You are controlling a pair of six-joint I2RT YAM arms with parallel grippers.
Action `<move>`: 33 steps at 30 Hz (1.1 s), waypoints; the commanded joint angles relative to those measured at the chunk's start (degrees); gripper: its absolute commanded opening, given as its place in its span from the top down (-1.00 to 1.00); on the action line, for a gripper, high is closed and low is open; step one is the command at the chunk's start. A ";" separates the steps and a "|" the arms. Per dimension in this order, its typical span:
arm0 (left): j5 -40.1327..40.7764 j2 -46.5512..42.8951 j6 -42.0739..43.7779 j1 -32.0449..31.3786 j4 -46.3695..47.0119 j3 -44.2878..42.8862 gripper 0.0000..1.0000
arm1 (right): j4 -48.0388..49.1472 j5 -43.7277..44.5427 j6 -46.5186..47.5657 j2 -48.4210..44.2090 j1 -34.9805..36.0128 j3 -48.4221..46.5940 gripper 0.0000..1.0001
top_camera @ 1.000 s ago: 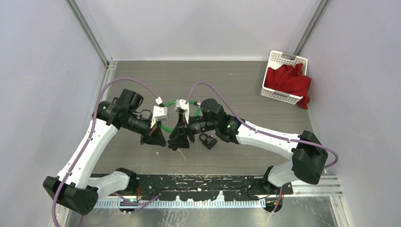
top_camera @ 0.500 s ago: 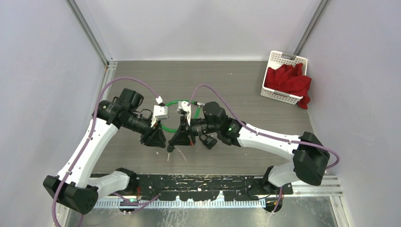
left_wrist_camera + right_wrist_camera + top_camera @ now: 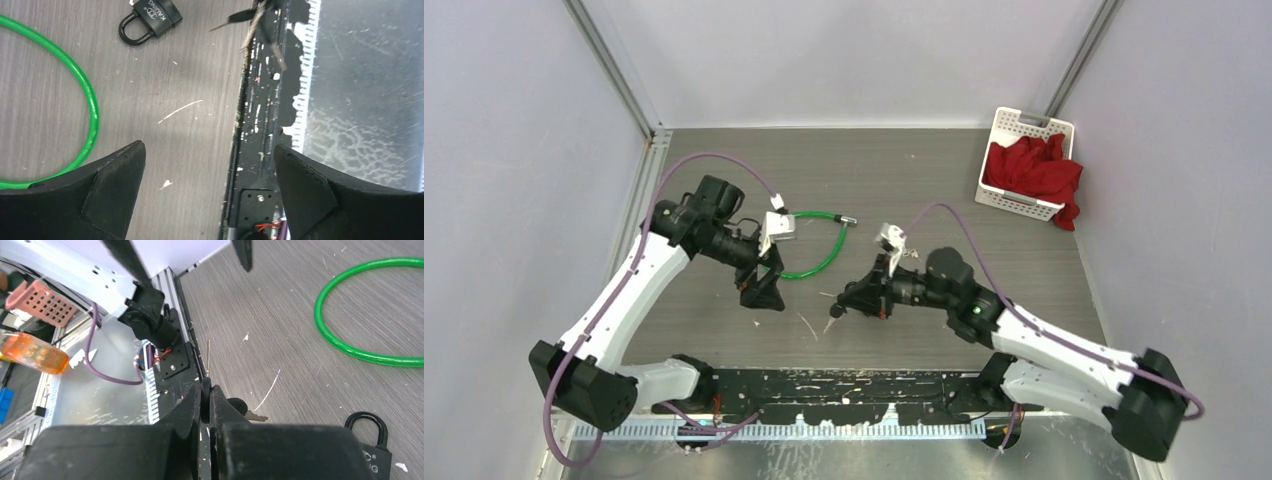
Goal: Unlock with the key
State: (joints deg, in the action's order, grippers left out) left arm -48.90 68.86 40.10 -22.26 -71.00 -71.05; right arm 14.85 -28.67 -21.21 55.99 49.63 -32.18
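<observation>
Pressing the key (image 3: 252,416) into the padlock (image 3: 369,442) is likely to push the lock away: it lies loose on the surface (image 3: 300,315) at the lower right of the right wrist view, and nothing holds it. The left end effector (image 3: 209,150) stands wide open and empty. The right end effector (image 3: 206,390) is closed on the key, which appears to dangle from the tips and could swing or twist off line.

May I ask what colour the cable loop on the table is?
The cable loop is bright green, clearest in the left wrist view.
</observation>
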 commanded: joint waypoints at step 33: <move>19.91 41.30 35.21 -28.16 27.08 -10.77 -0.99 | -58.88 57.24 -20.08 -11.98 -5.63 -16.98 0.98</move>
State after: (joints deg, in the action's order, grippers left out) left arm -27.44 108.22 71.35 -49.93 -48.27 -79.99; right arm -46.41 30.17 -40.93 43.72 47.03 -49.82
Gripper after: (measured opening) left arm 0.994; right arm 0.086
